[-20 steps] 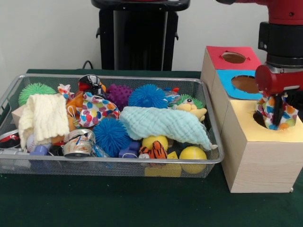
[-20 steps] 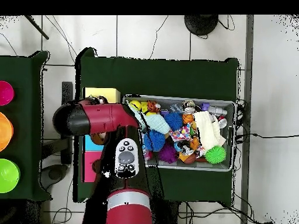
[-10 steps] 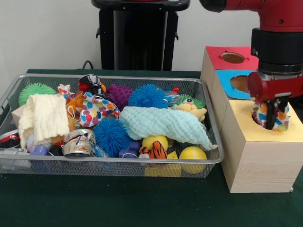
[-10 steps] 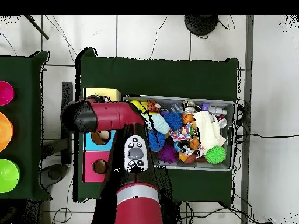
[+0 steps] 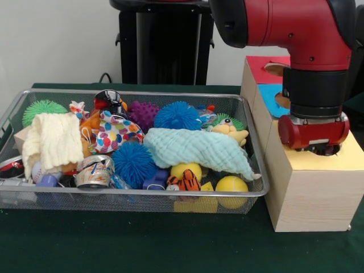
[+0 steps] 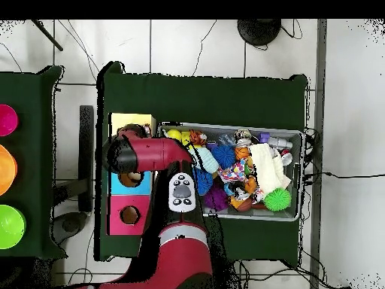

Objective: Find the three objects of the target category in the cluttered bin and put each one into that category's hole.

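The end effector [image 5: 322, 149] is lowered onto the yellow section [image 5: 352, 159] of the wooden box; whether it is apart or together cannot be told. The wire bin [image 5: 257, 170] beside it is filled with toys.

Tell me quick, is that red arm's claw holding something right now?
Gripper: cannot be told; it sits low over the yellow box top, its tip hidden by the arm's wrist.

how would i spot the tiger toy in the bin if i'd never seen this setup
Look in the wire mesh bin, along its front edge. The tiger toy sits below the pale green cloth, in front of one yellow ball and left of another. It alone has orange and black stripes.
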Controlling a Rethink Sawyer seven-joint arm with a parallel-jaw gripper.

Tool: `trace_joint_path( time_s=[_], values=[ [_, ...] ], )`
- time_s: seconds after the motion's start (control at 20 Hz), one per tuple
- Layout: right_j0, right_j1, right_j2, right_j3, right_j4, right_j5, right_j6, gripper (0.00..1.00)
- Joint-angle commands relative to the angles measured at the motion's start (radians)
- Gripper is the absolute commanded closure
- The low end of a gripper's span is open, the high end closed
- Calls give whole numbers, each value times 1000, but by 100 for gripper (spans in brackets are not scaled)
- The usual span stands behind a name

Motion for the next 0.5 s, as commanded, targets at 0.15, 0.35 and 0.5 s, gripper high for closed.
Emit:
trace_joint_path(
  time_s=[0.15,0.35,0.5],
  values=[
    [10,95,-44,61,19,-11,216,100],
    [30,80,-61,80,25,-19,227,100],
    [48,59,-80,85,27,0,223,100]
  ],
)
